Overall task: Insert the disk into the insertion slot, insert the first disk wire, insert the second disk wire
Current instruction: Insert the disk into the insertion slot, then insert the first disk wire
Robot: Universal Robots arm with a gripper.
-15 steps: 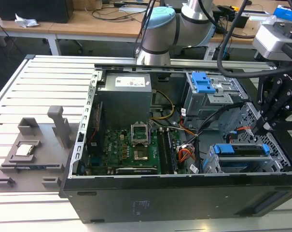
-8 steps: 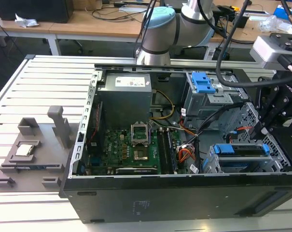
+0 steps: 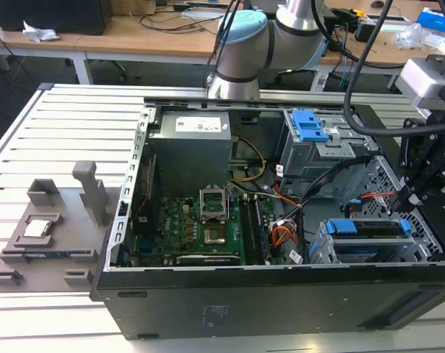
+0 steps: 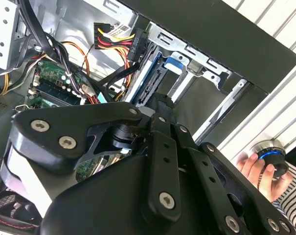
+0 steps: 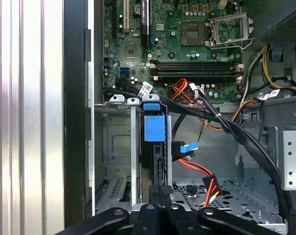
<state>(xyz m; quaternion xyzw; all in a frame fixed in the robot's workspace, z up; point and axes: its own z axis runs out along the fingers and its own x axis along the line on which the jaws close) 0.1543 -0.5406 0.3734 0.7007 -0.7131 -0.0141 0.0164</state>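
Your tool (image 5: 160,192), fingers together, is pointing at the edge of the disk (image 5: 153,128), which is sitting in the slot (image 5: 119,147). Loose wires (image 5: 196,169) are lying just beside it; a skewed push risks snagging or pinching them.

Disk (image 5: 154,129) mostly hidden w/in insertion slot (image 5: 113,147), edge-on only.

The disk (image 3: 351,226), a flat drive framed by a bright blue plastic carrier, stands on edge inside the insertion slot (image 3: 319,250), a low grey perforated metal cage. A blue-ended cable (image 5: 185,148) and a red, yellow and black power lead (image 5: 196,169) hang just beside it.
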